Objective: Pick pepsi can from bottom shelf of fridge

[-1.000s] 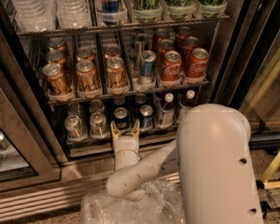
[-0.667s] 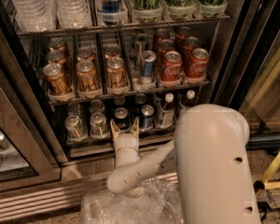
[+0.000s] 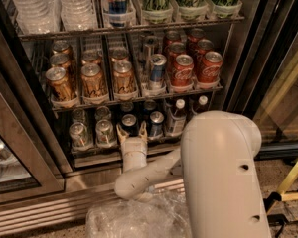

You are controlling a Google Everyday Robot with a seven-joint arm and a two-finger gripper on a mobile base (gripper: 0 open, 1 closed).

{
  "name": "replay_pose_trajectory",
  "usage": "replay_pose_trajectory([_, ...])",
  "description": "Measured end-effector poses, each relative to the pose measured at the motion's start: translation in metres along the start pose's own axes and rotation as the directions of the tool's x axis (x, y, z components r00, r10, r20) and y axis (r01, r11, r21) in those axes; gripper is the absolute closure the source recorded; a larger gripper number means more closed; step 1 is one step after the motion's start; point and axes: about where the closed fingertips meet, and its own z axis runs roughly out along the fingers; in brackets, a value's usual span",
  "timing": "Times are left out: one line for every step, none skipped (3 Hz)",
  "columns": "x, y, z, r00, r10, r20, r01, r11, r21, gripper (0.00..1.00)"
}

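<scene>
The fridge (image 3: 241,58) stands open in front of me. On its bottom shelf (image 3: 92,155), the pepsi can (image 3: 129,122) stands in a middle lane, dark with a silver top. My gripper (image 3: 132,132) reaches into the front of this shelf. Its two fingers are spread, one at each side of the pepsi can's lower front, so it is open around the can. A brighter blue can (image 3: 156,123) stands just right of it. My white arm (image 3: 218,172) fills the lower right and hides part of the shelf.
Silver cans (image 3: 92,132) stand left of the pepsi can and two bottles (image 3: 178,115) to the right. The rack above holds gold cans (image 3: 94,81), a slim blue-and-silver can (image 3: 157,69) and red cans (image 3: 194,67). Crumpled clear plastic (image 3: 131,217) lies on the floor. The glass door (image 3: 10,157) is at the left.
My gripper has moved further in toward the pepsi can. The cans have not moved.
</scene>
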Motion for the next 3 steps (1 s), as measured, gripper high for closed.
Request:
replay_pose_trajectory([0.0032, 0.0059, 0.012, 1.0, 0.005, -0.002, -0.005, 0.9999, -0.016, 0.33])
replay_pose_trajectory([0.0046, 0.0081, 0.0166, 1.0, 0.008, -0.001, -0.008, 0.9998, -0.018, 0.49])
replay_pose_trajectory([0.0045, 0.0081, 0.0165, 1.0, 0.008, -0.001, -0.008, 0.9998, -0.018, 0.7])
